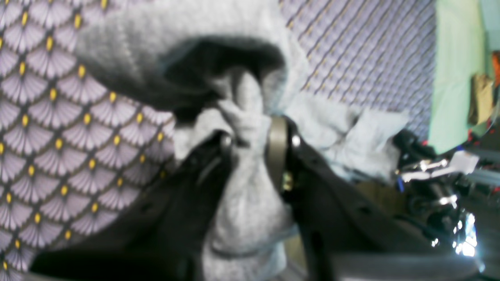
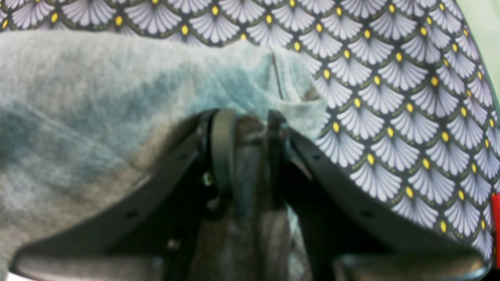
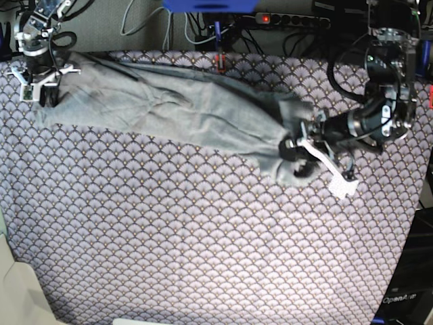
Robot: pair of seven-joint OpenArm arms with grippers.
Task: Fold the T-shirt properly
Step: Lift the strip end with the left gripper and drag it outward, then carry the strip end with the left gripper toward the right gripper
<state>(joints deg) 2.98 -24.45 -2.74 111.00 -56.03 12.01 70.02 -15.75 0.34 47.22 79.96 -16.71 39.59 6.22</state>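
The light grey T-shirt (image 3: 169, 108) lies stretched in a long crumpled band across the back of the table, from far left to mid right. At its right end my left gripper (image 3: 292, 145) is shut on a bunched wad of the fabric. The left wrist view shows that wad of T-shirt (image 1: 156, 31) squeezed between the left gripper (image 1: 254, 144) jaws, with a dark fold above. At the far-left end my right gripper (image 3: 46, 95) is part open at the shirt's edge. In the right wrist view the right gripper (image 2: 250, 125) has the T-shirt (image 2: 78, 97) between its jaws near a corner.
A purple-grey fan-scale cloth (image 3: 203, 237) covers the whole table. Cables and a power strip (image 3: 291, 20) run along the back edge. A white strip (image 3: 335, 172) hangs beside the left gripper. The table's right edge (image 3: 423, 203) lies close to the left arm.
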